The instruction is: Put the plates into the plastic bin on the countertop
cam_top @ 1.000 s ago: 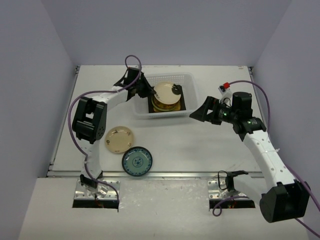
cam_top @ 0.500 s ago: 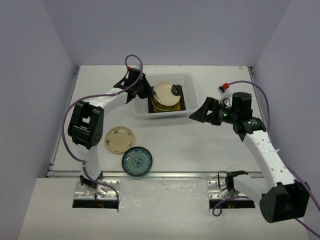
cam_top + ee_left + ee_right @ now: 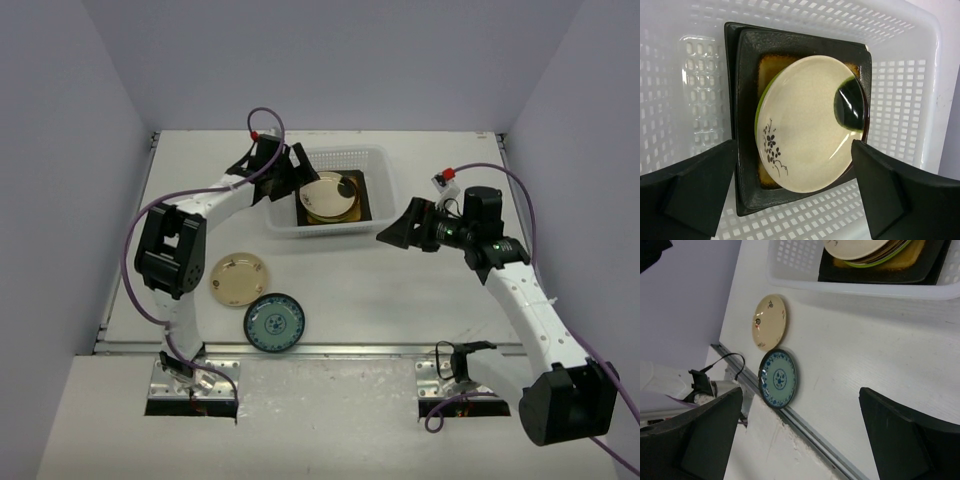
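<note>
Where the top external view looks down on the table [image 3: 420,290], the plastic bin [image 3: 322,229] stands near the far edge, about midway along it; inside lies a stack of plates, a round cream top plate [image 3: 328,195] over a dark square plate [image 3: 366,208]. The left end effector [image 3: 298,172] hangs over the bin's left wall with its jaws spread and nothing in them; the right end effector [image 3: 393,226] is just beside the bin's right near corner, jaws wide, gripping nothing. Two dishes lie on the table towards the near left corner: a loose cream plate [image 3: 238,278] and, nearer the metal rail [image 3: 330,349], a blue-white plate [image 3: 274,323]; the two are just beside each other.

From the left wrist, the left end effector [image 3: 794,146] shows both fingers [image 3: 695,192] standing wide apart above the bin [image 3: 900,100]; the top plate [image 3: 807,122], marked with a dark sprig and a dark green patch, rests free on the stack; a lime green rim [image 3: 758,109] peeps out beneath it, then an amber centre [image 3: 771,62] framed by the dark square plate [image 3: 747,75].

From the right wrist, the right end effector [image 3: 801,390] is open over bare table [image 3: 880,340]; the loose cream plate [image 3: 770,321] and blue-white plate [image 3: 778,378] lie flat by the rail [image 3: 810,427], well apart from the bin [image 3: 840,286].
</note>
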Tool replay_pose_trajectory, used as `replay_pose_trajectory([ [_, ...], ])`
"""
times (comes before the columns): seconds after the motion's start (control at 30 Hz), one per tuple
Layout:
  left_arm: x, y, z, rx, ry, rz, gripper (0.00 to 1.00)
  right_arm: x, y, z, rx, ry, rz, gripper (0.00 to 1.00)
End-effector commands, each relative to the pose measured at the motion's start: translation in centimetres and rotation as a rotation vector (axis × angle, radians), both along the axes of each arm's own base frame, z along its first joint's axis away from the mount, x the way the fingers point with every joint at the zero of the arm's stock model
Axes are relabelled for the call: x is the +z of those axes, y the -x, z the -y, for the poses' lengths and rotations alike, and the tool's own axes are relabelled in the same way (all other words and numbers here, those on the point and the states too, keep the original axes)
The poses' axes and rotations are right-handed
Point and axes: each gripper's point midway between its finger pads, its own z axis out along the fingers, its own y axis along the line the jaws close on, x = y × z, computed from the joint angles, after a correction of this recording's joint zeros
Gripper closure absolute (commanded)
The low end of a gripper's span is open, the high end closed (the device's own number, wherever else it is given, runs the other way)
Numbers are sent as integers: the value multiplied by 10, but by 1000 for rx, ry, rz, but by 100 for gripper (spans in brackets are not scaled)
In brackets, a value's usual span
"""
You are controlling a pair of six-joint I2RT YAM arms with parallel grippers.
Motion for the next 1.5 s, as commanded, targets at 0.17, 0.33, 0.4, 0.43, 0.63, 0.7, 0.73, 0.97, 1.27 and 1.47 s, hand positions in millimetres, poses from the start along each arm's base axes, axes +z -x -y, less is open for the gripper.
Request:
replay_pose_trajectory([
  [0.17,124,15,-28,10,-114,206,0,-37,22,-94,315,-82,-18,1],
  [0.33,133,66,-103,226,-319,187,0,-107,29,-155,295,84,-120,1],
  [0.4,141,96,-123,266,-271,232,0,-132,32,-175,313,136,-132,3],
  [0.43,139,105,-127,261,-241,241,0,-143,36,-184,332,153,-146,6],
  [0.63,154,157,-171,268,-316,272,0,-189,54,-217,393,167,-253,28],
  [0.7,161,172,-177,253,-348,301,0,-200,56,-219,392,173,-266,44],
  [0.73,163,178,-178,240,-359,316,0,-205,59,-219,394,174,-279,53],
  [0.97,106,205,-190,251,-395,326,0,-220,64,-210,373,220,-320,74],
  [1.27,93,200,-194,266,-423,280,0,-203,73,-195,382,216,-276,100],
  [1.47,90,201,-198,285,-434,268,0,-144,64,-187,383,192,-132,100],
])
